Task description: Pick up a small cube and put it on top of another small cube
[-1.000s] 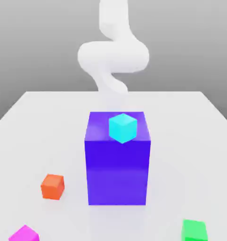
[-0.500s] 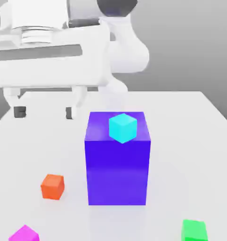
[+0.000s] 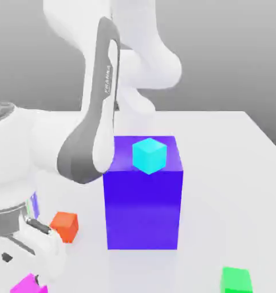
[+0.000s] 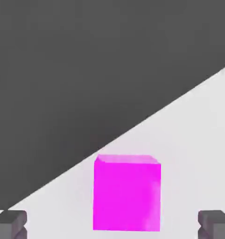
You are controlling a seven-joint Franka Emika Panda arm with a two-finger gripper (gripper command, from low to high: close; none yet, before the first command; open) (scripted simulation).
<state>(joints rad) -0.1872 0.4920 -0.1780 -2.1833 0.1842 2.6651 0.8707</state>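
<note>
The small magenta cube (image 3: 29, 284) rests on the white table at the front of the exterior view's left, partly covered by my hand. In the hand view the same magenta cube (image 4: 127, 193) sits between my two dark fingertips (image 4: 10, 224), with a gap on each side. My gripper (image 4: 112, 225) is open and nothing is held. My arm (image 3: 100, 120) bends down over the exterior view's left side. A small cyan cube (image 3: 149, 155) stands on top of the big blue-purple block (image 3: 143, 200).
A small orange cube (image 3: 66, 226) lies just left of the big block, close to my hand. A small green cube (image 3: 236, 280) sits at the front of the exterior view's right. In the hand view the table edge (image 4: 147, 119) runs just past the magenta cube.
My arm has swung into view and come down from high on the exterior view's left to the magenta cube at the front. The fingers have stayed open. No cube has moved.
</note>
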